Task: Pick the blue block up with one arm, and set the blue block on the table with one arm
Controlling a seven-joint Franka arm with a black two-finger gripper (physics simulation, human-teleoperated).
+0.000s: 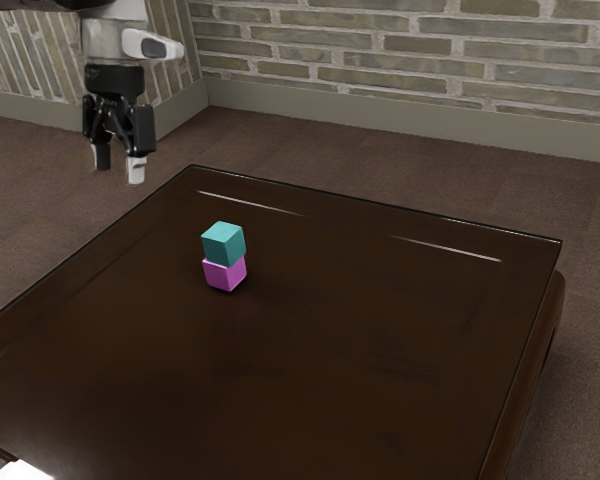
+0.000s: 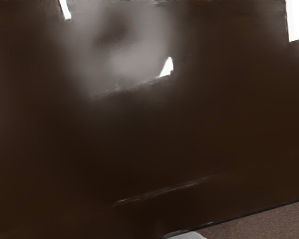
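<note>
The blue block [image 1: 223, 245] is a plain teal cube, its top face lighter than its sides. It sits upon the pink block [image 1: 225, 274], which rests on the dark, glossy table [image 1: 360, 340]. The gripper [image 1: 118, 168] hangs well apart from both, its jaws standing apart with nothing between them.

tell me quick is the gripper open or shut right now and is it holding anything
Gripper: open, its two fingers apart with nothing between them, so holding nothing.
</note>
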